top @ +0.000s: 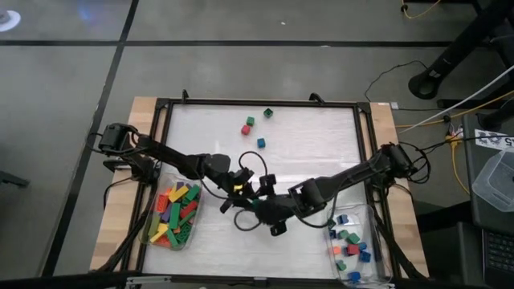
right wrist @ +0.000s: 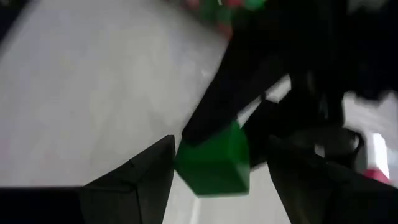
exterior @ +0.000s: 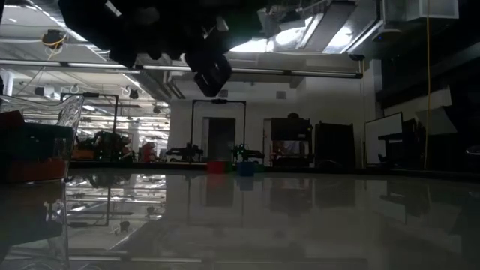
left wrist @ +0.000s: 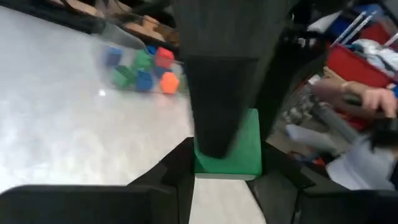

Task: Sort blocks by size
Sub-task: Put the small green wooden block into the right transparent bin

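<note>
A green block (left wrist: 239, 149) is seen between the dark fingers (left wrist: 177, 177) of the left gripper (top: 241, 186), with a finger of the other arm pressed across its face; in the right wrist view the same green block (right wrist: 214, 160) sits between the widely parted fingers (right wrist: 146, 171) of the right gripper (top: 259, 201). Whether the left fingers are clamped on the block or merely flanking it cannot be told; the right fingers are spread and no squeeze is shown. The two grippers are met nose to nose well above the white table (top: 305, 144), near its front middle. Outward to the left, a clear tub (top: 152, 234) is filled with long bricks (top: 178, 215) in green, red, yellow, orange and purple, heaped together. Outward to the right, a second clear tub (top: 377, 269) is loaded with short squarish blocks (top: 352, 247) in blue, green, red and orange; the same small pile is glimpsed, blurred, in the left wrist view. Toward the far side of the table, four loose small blocks are left lying: a green one (top: 268, 112), another green (top: 250, 121) just beside a red one (top: 246, 129), and a blue one (top: 261, 143). A person's hand (left wrist: 379, 99) is caught beyond the table.
</note>
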`<state>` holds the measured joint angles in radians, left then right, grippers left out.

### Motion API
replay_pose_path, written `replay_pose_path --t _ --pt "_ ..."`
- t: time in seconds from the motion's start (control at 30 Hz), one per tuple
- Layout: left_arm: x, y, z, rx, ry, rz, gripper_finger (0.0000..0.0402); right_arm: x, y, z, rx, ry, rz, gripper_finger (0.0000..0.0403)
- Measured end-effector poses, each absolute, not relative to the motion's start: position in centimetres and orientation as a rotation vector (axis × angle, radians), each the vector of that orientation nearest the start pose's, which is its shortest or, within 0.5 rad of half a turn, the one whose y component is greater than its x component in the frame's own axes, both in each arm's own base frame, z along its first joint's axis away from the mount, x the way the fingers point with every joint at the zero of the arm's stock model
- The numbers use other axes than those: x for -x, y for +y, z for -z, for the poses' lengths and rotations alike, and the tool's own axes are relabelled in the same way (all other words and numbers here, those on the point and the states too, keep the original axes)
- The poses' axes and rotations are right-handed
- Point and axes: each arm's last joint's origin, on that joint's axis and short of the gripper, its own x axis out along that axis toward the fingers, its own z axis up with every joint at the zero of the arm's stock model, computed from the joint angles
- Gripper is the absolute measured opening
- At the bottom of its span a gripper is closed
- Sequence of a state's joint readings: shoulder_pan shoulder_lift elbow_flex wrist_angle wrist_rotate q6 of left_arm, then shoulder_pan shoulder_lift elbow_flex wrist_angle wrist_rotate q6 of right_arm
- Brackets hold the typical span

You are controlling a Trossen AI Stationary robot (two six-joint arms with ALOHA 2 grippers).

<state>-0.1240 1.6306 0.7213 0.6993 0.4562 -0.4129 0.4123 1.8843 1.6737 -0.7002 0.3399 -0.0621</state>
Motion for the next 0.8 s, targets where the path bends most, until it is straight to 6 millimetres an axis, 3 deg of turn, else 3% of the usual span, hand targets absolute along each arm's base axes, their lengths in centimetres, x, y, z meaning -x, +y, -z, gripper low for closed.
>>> replay_pose_path --t 0.2,0.67,0.8 --pt "-32.1 -5.4 -19.3 0.456 0.315 0.544 0.0121 -38.2 16.8 -29.2 0.455 0.763 -0.132 0.0248" --pt "-32.1 -6.0 -20.2 0.449 0.236 0.609 0.0123 -38.1 16.8 -29.2 0.461 0.773 -0.130 0.0248" --pt "-32.1 -6.0 -20.2 0.432 0.227 0.612 0.0124 -38.2 16.8 -29.2 0.460 0.769 -0.129 0.0232"
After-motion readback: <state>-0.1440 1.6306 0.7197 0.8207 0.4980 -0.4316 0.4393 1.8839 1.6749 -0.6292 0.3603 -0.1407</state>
